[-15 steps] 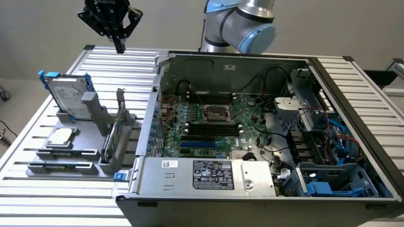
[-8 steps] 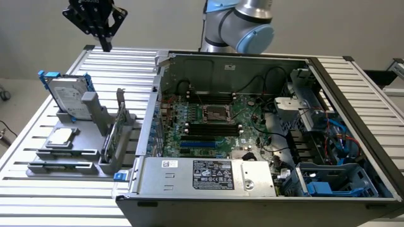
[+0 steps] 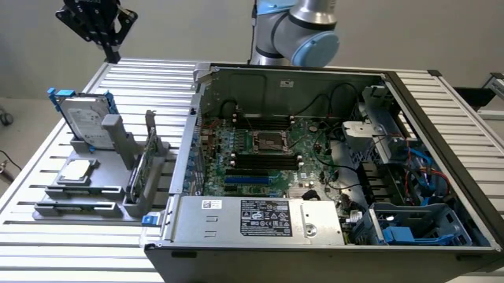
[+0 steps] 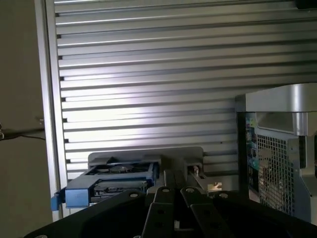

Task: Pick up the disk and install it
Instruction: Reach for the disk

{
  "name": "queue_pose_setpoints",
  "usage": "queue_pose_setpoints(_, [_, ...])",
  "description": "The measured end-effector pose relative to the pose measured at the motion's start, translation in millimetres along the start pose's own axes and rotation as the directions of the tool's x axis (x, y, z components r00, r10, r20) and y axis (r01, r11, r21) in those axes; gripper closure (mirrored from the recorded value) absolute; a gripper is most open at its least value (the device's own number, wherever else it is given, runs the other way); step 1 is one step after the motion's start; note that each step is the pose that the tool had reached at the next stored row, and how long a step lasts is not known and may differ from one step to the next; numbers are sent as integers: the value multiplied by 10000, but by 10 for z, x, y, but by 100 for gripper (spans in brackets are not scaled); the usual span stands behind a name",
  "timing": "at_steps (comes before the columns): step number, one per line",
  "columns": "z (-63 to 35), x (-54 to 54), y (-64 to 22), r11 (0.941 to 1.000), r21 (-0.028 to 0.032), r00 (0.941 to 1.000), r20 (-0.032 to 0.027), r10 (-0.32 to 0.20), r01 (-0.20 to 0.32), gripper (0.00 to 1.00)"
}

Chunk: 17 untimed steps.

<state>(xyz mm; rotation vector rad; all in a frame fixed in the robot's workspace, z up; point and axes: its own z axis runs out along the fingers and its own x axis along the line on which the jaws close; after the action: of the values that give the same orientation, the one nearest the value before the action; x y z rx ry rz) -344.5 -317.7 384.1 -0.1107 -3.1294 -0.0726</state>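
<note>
Judging by how things lie, no step is done: the gripper (image 3: 112, 56), fingers closed together on nothing, hangs well above the disk (image 3: 85, 122), which stands untouched below it in the grey fixture (image 3: 120, 140), outside the open computer case (image 3: 441, 118).

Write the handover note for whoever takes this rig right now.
The gripper is shut and empty, hanging above the table on the exterior view's left, apart from the disk.
The disk leans nearly upright in the grey holder, beside the open computer case.
Done: nothing visible.
Left: the disk is not yet picked up and not yet in the case.
</note>
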Motion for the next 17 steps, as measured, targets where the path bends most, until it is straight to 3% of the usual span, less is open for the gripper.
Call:
queue_pose_setpoints(6, [23,275,25,10000,32,9999,-157,9,-8,89])
queue_pose_setpoints(17, [50,771,83,9999,146,9983,-581,33,-25,89])
